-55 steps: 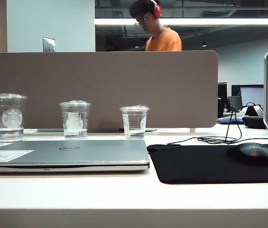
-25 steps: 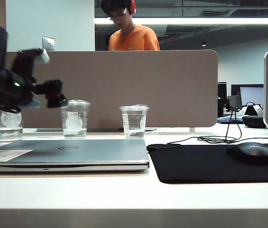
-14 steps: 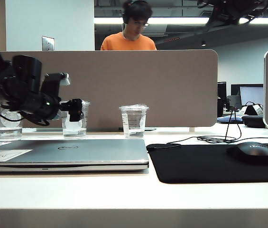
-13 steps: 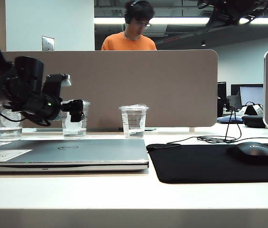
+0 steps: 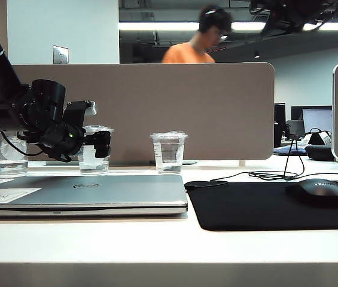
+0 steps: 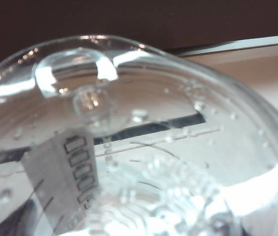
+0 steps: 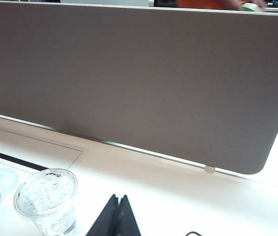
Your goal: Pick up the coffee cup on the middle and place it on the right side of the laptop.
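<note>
The coffee cup (image 5: 92, 150), clear with a white round logo, stands in the middle of a row of three cups behind the laptop (image 5: 85, 192). My left gripper (image 5: 101, 145) reaches in from the left at the cup's height, open, with a black finger (image 5: 103, 143) showing in front of the cup's side. In the left wrist view the cup's clear lid (image 6: 129, 142) fills the picture and my fingers are hidden. My right gripper (image 7: 118, 200) hangs shut and empty high above the table, at the top right of the exterior view (image 5: 288, 13).
A second logo cup (image 5: 8, 156) stands at the far left. A smaller plain cup (image 5: 169, 153) (image 7: 46, 199) stands to the right of the coffee cup. A black mouse pad (image 5: 258, 209) with a mouse (image 5: 316, 192) and cable lies right of the laptop. A grey partition (image 5: 216, 107) backs the desk.
My left arm has swung in from the left and come down, bringing the open gripper rightward up to the middle cup. The right arm has come into view at the top right.
</note>
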Controlling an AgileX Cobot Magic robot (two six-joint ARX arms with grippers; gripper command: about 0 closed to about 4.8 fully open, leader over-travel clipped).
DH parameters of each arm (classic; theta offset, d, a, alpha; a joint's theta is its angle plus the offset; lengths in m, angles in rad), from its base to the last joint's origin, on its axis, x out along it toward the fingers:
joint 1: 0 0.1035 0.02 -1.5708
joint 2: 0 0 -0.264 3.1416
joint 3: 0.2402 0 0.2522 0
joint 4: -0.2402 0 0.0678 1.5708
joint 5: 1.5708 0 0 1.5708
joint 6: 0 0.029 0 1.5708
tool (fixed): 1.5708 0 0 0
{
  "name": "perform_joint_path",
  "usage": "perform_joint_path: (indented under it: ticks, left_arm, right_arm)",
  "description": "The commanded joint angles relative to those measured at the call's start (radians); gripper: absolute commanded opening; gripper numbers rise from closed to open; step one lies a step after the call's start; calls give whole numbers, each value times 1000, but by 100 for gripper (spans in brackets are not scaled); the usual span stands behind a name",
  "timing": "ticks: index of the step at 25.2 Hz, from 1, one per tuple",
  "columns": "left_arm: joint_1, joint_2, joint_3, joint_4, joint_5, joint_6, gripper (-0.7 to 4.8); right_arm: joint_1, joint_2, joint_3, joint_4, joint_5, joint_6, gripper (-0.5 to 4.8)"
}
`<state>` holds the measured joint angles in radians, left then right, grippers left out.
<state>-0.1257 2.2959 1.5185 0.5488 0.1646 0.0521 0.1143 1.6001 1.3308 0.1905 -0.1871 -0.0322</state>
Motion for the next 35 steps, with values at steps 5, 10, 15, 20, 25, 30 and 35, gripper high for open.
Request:
perform_joint_path:
  ticks: [5, 10, 15, 20, 25, 30, 35]
  left_arm:
    - [0, -6, 5, 8, 64, 0, 371]
    - [0, -7, 8, 16, 87, 0, 371]
    - [0, -24, 11, 40, 142, -1, 371]
    - [0, -105, 10, 39, 196, -1, 371]
    - [-12, -279, 10, -116, 371, -4, 371]
    - [-105, -430, 10, -306, 424, -1, 371]
    - [-312, -489, 7, -507, 400, 0, 370]
  right_arm:
    - [1, -6, 5, 14, -3, -3, -2]
    - [1, -6, 5, 7, -2, -17, -2]
    - [1, -6, 5, -6, -2, -48, -2]
    - [1, -6, 5, -7, 2, -48, -2]
    - [1, -10, 5, -7, 2, -48, -2]
    - [1, -67, 5, -29, 10, -48, -2]
    - [-9, -196, 4, -169, 42, -47, -2]
